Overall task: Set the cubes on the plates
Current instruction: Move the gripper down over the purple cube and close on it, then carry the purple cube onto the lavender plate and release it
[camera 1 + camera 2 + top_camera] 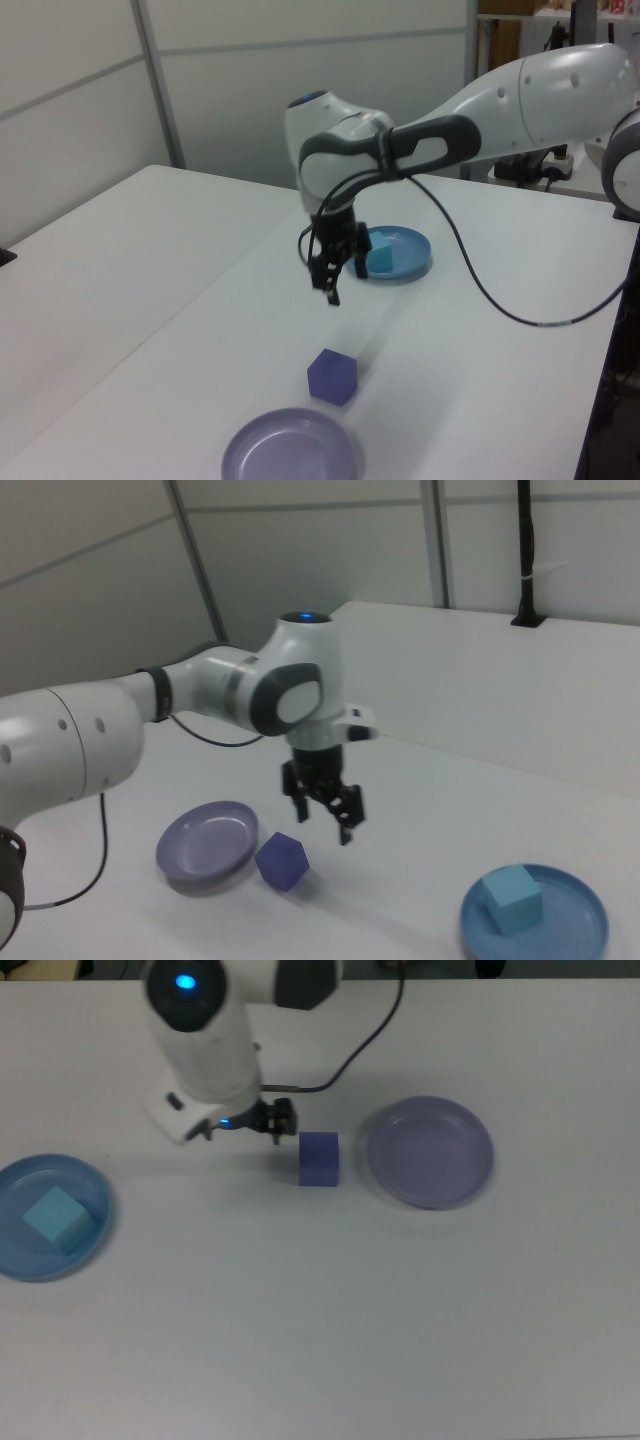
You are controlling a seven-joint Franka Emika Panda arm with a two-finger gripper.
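The light cyan cube (58, 1218) lies in the light blue plate (22, 1178) at the top view's left edge; both also show in the right view, cube (512, 897) in plate (575, 920). The indigo cube (319, 1158) rests on the table just left of the lavender plate (430, 1152), apart from it. My gripper (272, 1122) hangs above the table beside the indigo cube's upper left corner. In the right view the gripper (325, 815) is open, holds nothing, and hovers a little above and right of the indigo cube (283, 861).
The black cable (350, 1055) loops from the arm across the back of the white table (320, 1340). In the left view the arm (480, 110) reaches in from the right, over the table's far side.
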